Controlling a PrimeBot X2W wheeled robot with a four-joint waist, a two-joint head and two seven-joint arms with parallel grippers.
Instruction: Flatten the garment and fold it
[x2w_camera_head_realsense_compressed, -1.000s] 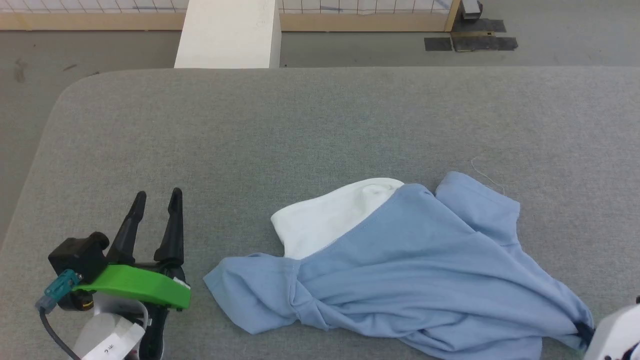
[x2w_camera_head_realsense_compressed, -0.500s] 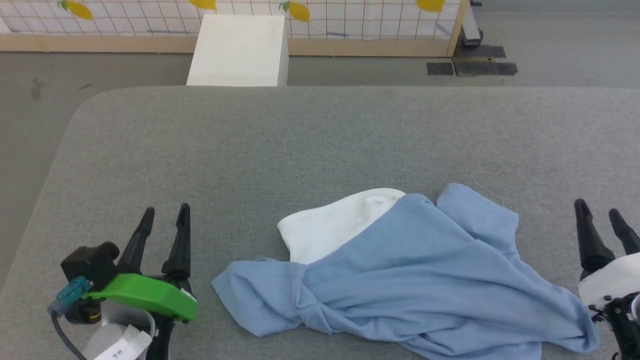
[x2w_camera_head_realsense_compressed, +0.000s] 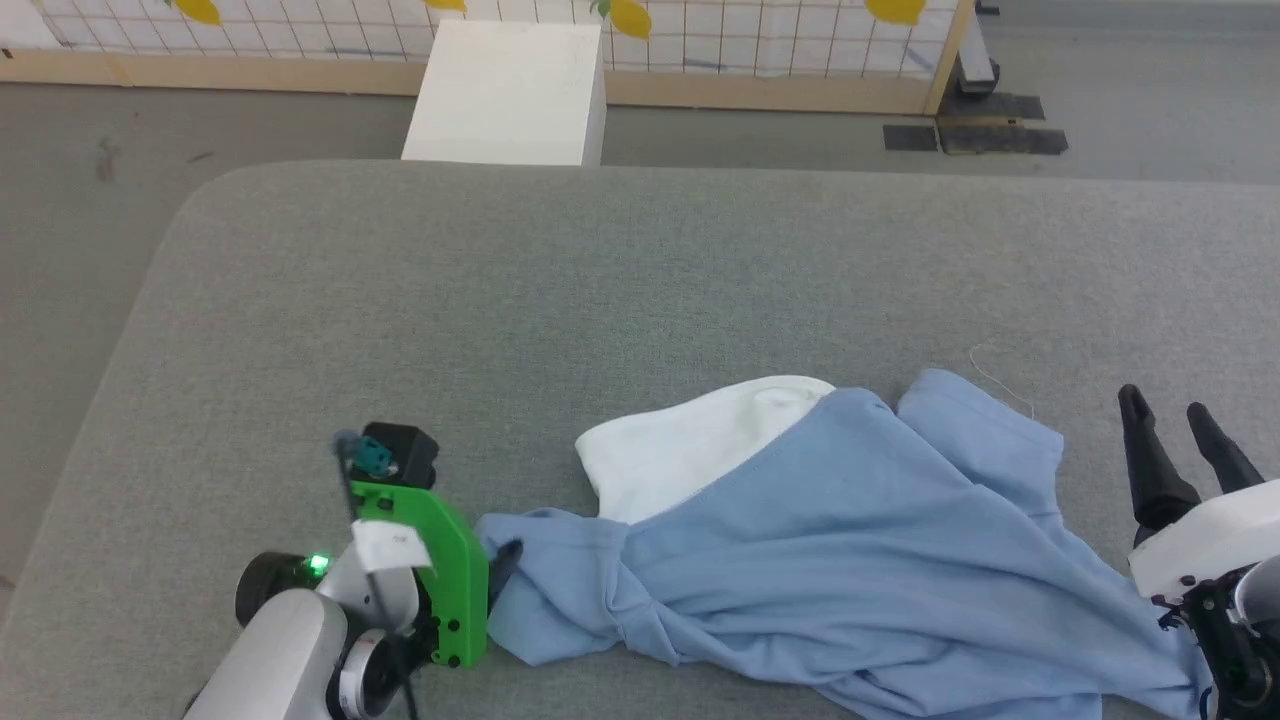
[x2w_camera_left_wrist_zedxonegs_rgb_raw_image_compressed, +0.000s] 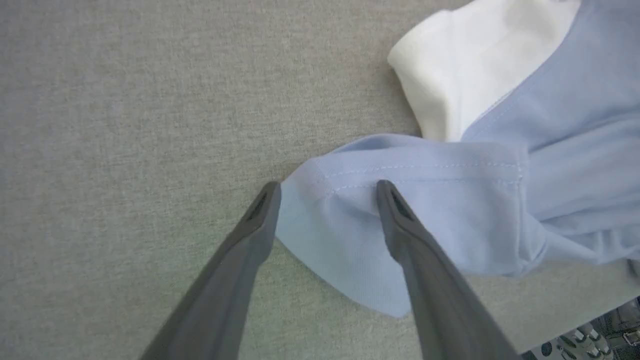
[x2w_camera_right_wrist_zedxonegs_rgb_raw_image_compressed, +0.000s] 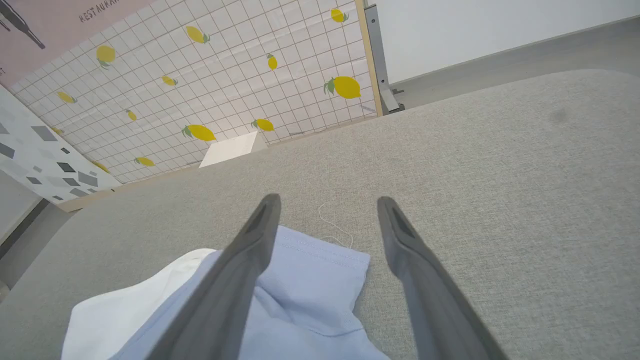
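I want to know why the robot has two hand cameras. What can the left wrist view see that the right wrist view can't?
Left wrist view: the open left gripper straddling a stitched blue corner of the garment, close up from above. Right wrist view: the open right gripper near another blue corner, a loose white thread, a white box and the lemon wall. Both: the crumpled blue garment with its white part, on the grey table.
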